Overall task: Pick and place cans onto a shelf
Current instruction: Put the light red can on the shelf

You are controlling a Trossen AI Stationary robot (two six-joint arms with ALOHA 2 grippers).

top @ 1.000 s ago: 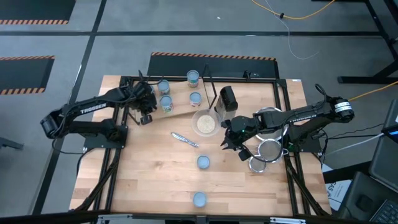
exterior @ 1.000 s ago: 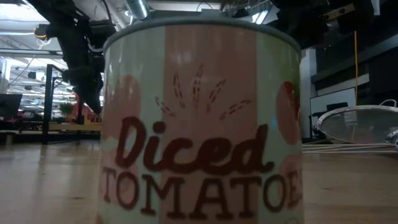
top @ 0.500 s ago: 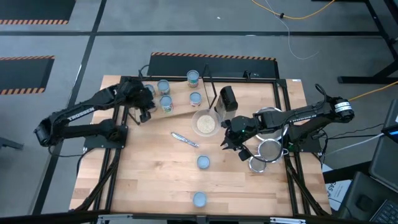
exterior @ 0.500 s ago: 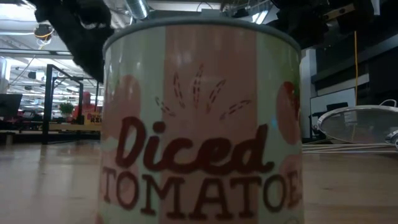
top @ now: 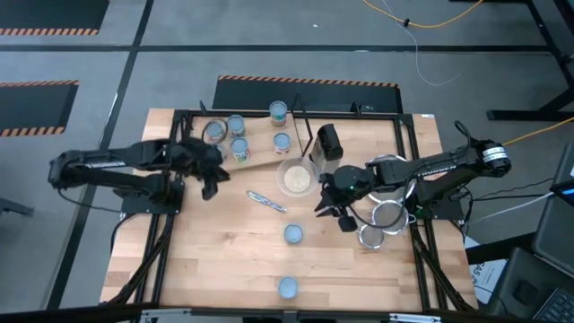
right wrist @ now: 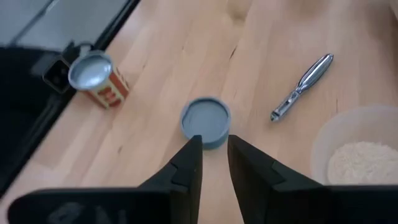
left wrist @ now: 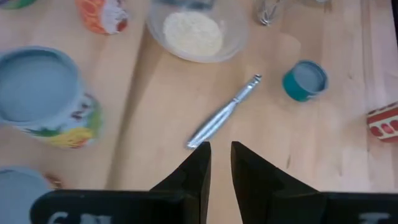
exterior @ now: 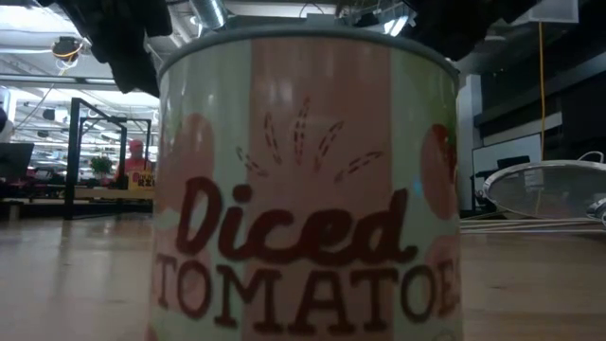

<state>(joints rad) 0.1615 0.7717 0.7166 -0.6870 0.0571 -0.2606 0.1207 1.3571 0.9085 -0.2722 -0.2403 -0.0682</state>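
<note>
Several cans stand upright on the pale shelf [top: 260, 135] at the far left, one at its left end [top: 213, 133]. Two more cans stand on the table, one at mid-table [top: 293, 234] and one by the near edge [top: 287, 287], which fills the low view [exterior: 303, 180]. My left gripper [top: 211, 184] hovers above the table near the shelf, its fingers [left wrist: 221, 155] a narrow gap apart with nothing between them. My right gripper [top: 327, 208] hangs right of the bowl, fingers [right wrist: 214, 152] likewise narrowly apart, short of the mid-table can [right wrist: 206, 120].
A whitish bowl of grain [top: 296, 178] sits beside the shelf. A silver tool [top: 266, 201] lies between the two grippers. Metal strainers [top: 387, 215] are at the right, and a black block [top: 328, 142] stands at the far side. Bare wood lies at the near left.
My left gripper has drawn back from the shelf's left end toward the near edge, risen and swung toward the table's middle. A can it stood over now shows on the shelf. My right gripper has rolled a little about its own line and stayed in place.
</note>
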